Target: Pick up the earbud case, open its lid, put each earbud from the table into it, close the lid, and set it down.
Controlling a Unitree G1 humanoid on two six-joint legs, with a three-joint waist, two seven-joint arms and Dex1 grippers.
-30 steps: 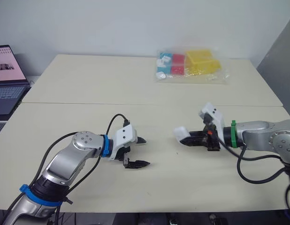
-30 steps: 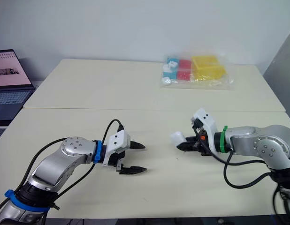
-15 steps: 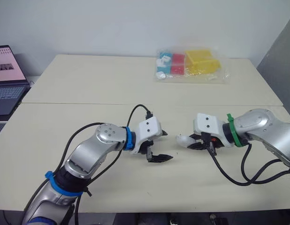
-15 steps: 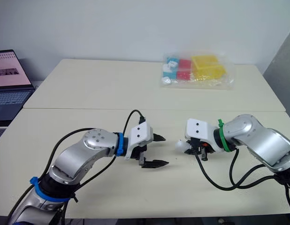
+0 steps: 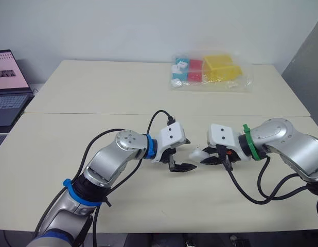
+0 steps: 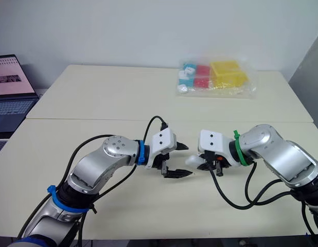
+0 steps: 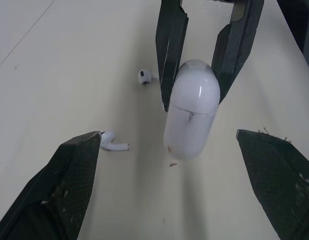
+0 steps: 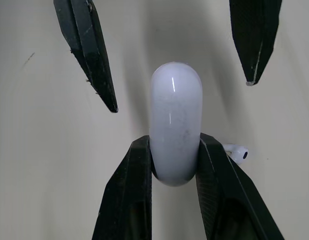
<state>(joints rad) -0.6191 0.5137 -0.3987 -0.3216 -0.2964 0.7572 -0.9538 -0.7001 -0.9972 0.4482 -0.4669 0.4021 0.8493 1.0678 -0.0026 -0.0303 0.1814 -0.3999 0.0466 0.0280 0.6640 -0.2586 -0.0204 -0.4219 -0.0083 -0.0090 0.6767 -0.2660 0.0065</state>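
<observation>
Moved: left tool (image 5: 191,154) closed in on earbud case (image 8: 174,110); right tool (image 8: 174,147) drew inward.
Left tool: released, fingers flanking case.
Right tool: clenched on case.
Earbuds (image 7: 113,145): two, on tabletop (image 5: 226,200).

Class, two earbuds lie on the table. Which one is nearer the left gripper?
The earbud lying beside a finger of the left gripper. The other earbud sits farther off, beside the right gripper that holds the case.
</observation>
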